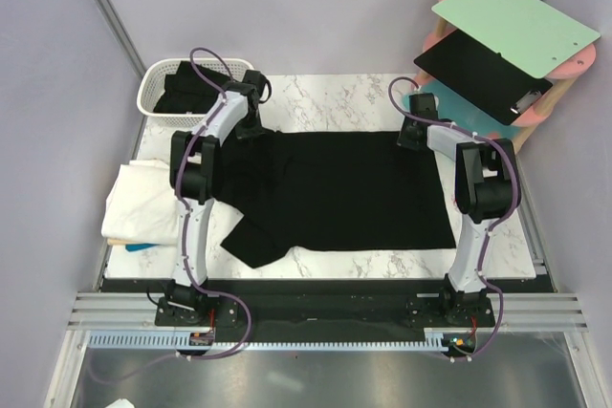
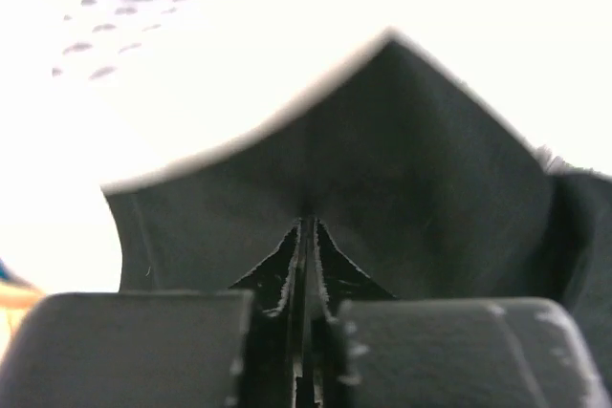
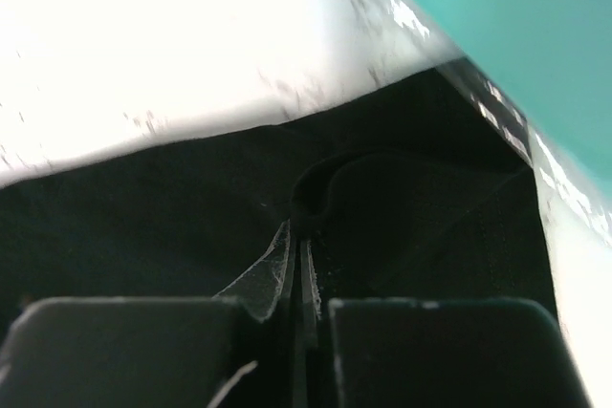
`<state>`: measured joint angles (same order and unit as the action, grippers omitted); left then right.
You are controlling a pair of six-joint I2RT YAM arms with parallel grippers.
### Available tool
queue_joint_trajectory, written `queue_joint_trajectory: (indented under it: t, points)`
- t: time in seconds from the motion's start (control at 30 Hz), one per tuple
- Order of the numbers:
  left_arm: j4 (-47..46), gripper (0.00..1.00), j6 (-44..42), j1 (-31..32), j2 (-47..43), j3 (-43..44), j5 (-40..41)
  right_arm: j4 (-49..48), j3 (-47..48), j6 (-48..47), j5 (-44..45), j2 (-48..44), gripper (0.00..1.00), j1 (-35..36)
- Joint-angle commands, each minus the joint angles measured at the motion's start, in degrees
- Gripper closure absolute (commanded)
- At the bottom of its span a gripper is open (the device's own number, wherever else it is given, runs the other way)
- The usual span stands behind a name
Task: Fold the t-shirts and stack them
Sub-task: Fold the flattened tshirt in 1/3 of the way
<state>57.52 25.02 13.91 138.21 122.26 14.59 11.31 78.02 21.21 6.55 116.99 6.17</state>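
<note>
Both arms are built alike: the left arm (image 1: 194, 222) and right arm (image 1: 471, 241) have glossy white link shells joined by bulky black joint housings. A thin mauve cable (image 1: 206, 56) runs along the left arm in loose loops, and a matching cable (image 1: 504, 155) runs along the right. Each arm rises from a flat black base (image 1: 182, 308), with its twin (image 1: 466, 308) on the right, and small orange-red connectors sit just below them. Seen from the wrist cameras, the left tool (image 2: 306, 236) and right tool (image 3: 296, 236) have matt dark-grey fingers (image 2: 143, 346) shaped as blocks with rounded corners. Their inner edges taper to thin blades, scuffed whitish along the rims.
</note>
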Motion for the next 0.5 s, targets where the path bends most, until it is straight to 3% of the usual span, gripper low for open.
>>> queue_joint_trajectory:
  t: [0.0, 0.03, 0.1, 0.13, 0.27, 0.4, 0.47]
  points:
    - [-3.8, 0.85, -1.9, 0.9, -14.5, -8.8, 1.6, 4.2, -4.9, -0.8, 1.9, -6.8, 0.89, 0.4]
    - [-6.4, 0.69, -1.6, 1.2, -17.2, -14.4, 1.6, 3.7, -5.9, -0.9, 1.7, -8.5, 0.81, 0.5]
    - [-8.7, 0.45, -1.4, 1.7, -22.4, -19.6, 1.6, 3.2, -8.7, -1.3, 1.8, -14.0, 0.5, 0.7]
    - [-9.9, 0.31, -1.2, 2.1, -26.8, -23.7, 1.8, 3.2, -9.6, -1.7, 1.8, -15.8, 0.44, 0.9]
    - [-10.8, 0.28, -1.1, 2.5, -34.9, -32.2, 1.1, 3.5, -13.4, -2.2, 3.2, -24.1, 0.23, 1.0]
    - [-11.7, 0.3, 0.6, 2.5, -41.5, -43.0, 0.0, 3.5, -16.5, -2.1, 4.3, -27.3, 0.23, 1.1]
    - [-13.1, 0.37, 2.1, 2.7, -45.0, -47.0, -1.9, 3.4, -17.5, -1.9, 3.5, -27.7, 0.26, 1.1]
